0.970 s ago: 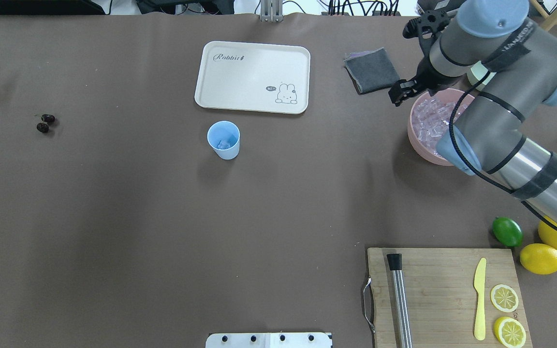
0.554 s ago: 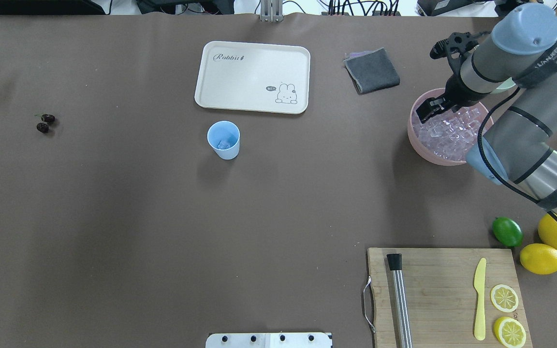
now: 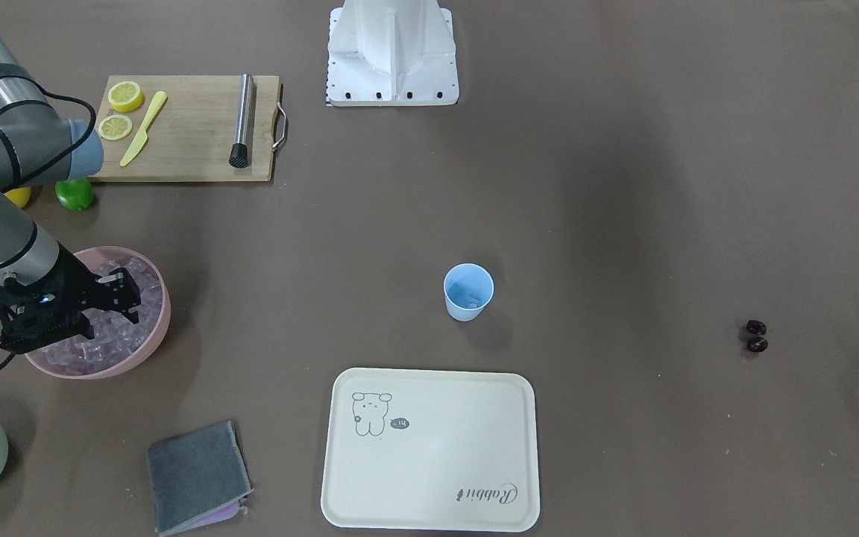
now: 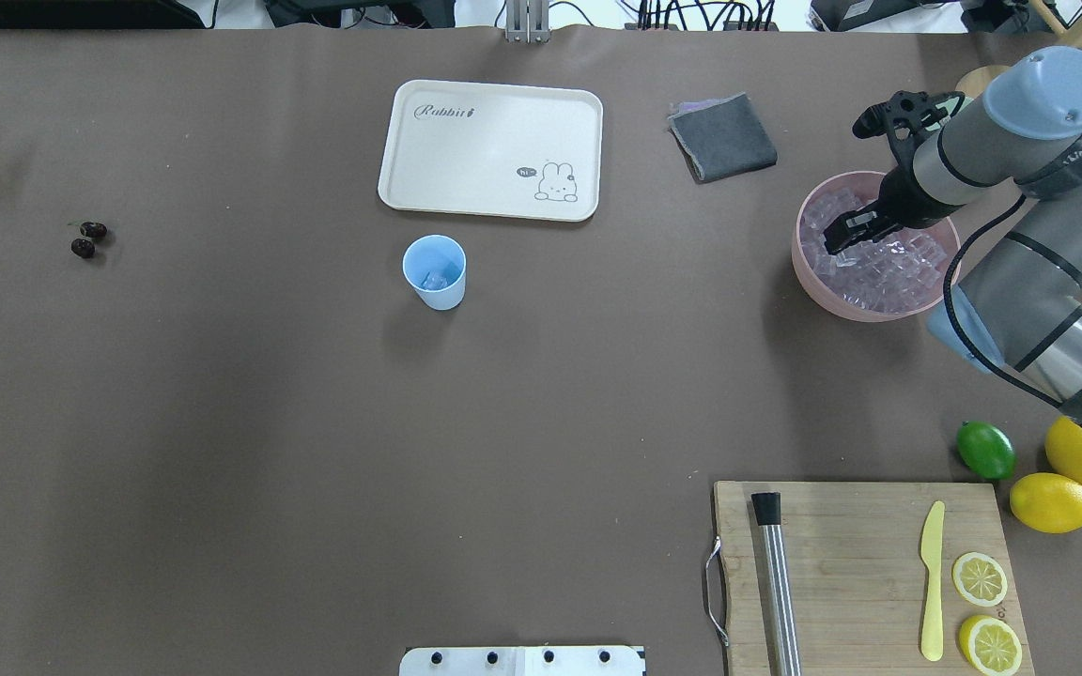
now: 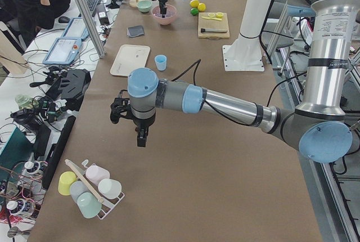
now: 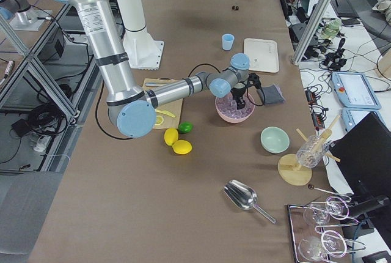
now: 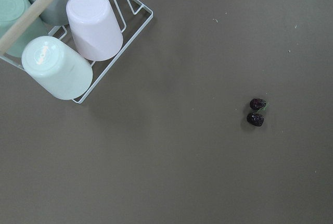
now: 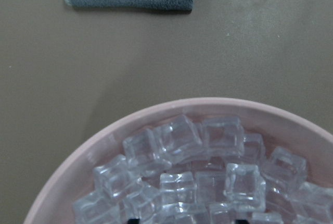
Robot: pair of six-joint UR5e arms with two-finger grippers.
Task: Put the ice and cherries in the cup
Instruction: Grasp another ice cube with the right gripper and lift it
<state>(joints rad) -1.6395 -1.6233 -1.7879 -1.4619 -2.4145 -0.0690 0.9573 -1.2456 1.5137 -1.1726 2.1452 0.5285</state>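
Observation:
The light blue cup [image 4: 435,270] stands mid-table near the tray, with an ice cube or two inside; it also shows in the front view [image 3: 468,291]. The ice [image 4: 888,268] fills the pink bowl [image 4: 809,277] at the right. My right gripper [image 4: 846,230] is open, low over the ice at the bowl's left side; the right wrist view shows cubes [image 8: 208,172] just below, with nothing between the fingertips. The two cherries [image 4: 85,238] lie far left and show in the left wrist view [image 7: 255,112]. My left gripper [image 5: 140,139] hangs above that end; I cannot tell whether it is open.
A cream tray [image 4: 489,150] and grey cloth [image 4: 722,136] lie at the far side. A cutting board [image 4: 860,563] with knife, lemon slices and a metal rod sits near right, beside a lime [image 4: 985,450] and lemons. A cup rack [image 7: 78,31] stands near the cherries.
My right gripper has moved right from beyond the pink bowl's left rim to over the ice inside it, and lower. The cup and cherries have not moved.

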